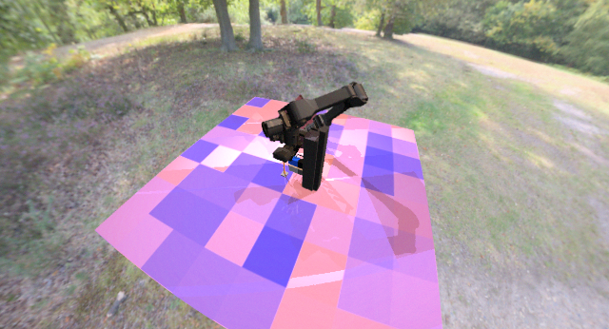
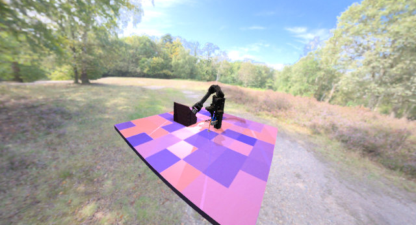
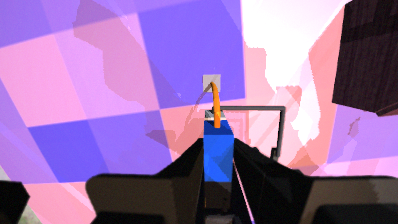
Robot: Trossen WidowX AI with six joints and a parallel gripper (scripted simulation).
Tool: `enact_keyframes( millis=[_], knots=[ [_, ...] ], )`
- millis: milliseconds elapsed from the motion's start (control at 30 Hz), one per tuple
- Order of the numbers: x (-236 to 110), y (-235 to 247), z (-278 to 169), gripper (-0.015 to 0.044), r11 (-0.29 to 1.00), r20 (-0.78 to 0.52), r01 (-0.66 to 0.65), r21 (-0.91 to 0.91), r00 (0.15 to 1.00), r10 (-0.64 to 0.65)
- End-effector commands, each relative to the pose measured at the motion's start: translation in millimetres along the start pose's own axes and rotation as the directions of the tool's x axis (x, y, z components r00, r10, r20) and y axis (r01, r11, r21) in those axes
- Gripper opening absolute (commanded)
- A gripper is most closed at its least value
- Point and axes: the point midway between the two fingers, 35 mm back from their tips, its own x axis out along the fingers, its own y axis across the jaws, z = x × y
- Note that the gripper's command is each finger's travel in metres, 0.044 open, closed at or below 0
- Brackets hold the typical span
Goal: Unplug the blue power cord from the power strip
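While the black jointed arm (image 1: 333, 101) is bending down over the pink-and-purple chequered table top (image 1: 266, 253), its dark parallel-jaw gripper (image 3: 218, 165) is squeezing a bright blue block-shaped plug (image 3: 218, 152) from both sides, the two black fingers standing fairly narrow and pressing flat against the plug's faces. From the wrist view, the plug is pointing away from the camera, and a thin orange curved cord (image 3: 216, 97) is arching out of its far end toward a small pale grey square piece (image 3: 211, 81) lying on the table top. A thin grey angular frame (image 3: 280, 120) is sitting just to the right of the plug. I cannot tell whether the plug's prongs are seated in anything. In the top view the plug (image 1: 296, 163) is showing just beside a tall black upright slab (image 1: 314, 158). A dark brown wooden-looking box (image 2: 184, 114) is standing on the table top near the arm.
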Motion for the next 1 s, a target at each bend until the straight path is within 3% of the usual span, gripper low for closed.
enact_keyframes(
  millis=[0, 967],
  knots=[
    [-0.1, 0.4, -0.2, 0.0015, 1.0, 0.0, -0.001, -0.003, 1.0, 0.001],
    [-3.2, 2.2, 39.8, 0.0, 1.0, 0.003, -0.003, 0.001, 1.0, 0.003]
  ],
)
